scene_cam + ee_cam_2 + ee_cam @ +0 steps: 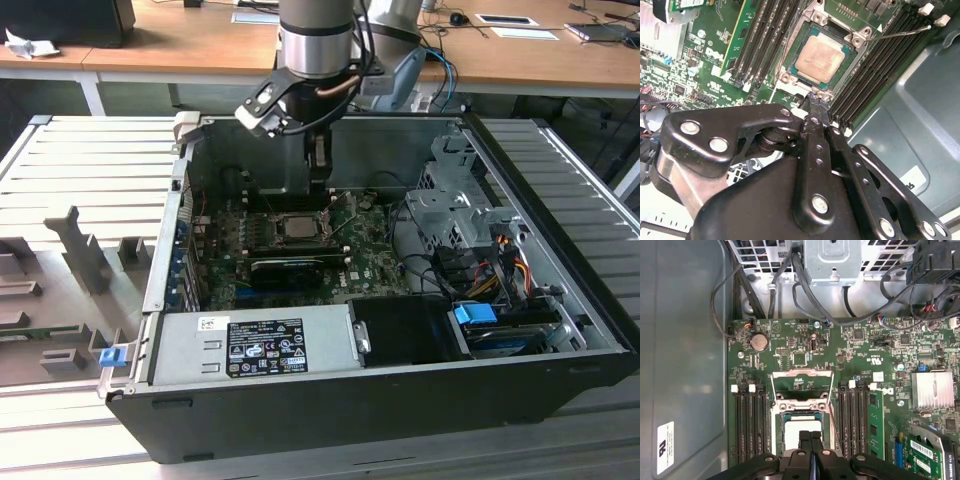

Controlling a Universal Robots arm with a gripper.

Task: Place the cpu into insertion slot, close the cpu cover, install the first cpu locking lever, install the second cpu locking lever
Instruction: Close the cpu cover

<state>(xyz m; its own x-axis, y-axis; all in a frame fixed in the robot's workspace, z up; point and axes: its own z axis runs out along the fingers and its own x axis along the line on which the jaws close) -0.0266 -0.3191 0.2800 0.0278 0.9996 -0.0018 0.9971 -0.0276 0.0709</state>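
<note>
The cpu [820,59] lies flat in the insertion slot [856,39], its pale metal top showing. In the first wrist view the cpu [801,426] sits just ahead of my gripper [810,436]. The cpu cover [801,372] stands swung open at the socket's far end. One thin locking lever [900,32] sticks out free beside the memory slots. My gripper [815,102] is shut with nothing between its fingers, its tips well above the socket. In the exterior view my gripper [319,180] hangs straight down over the cpu [297,225].
Long black memory slots [751,425] flank the socket on both sides. A power supply [255,345] lies along the case front. A drive cage [455,210] with cables fills the exterior view's right. A silver heatsink [934,389] sits on the board. The case walls [175,215] enclose everything.
</note>
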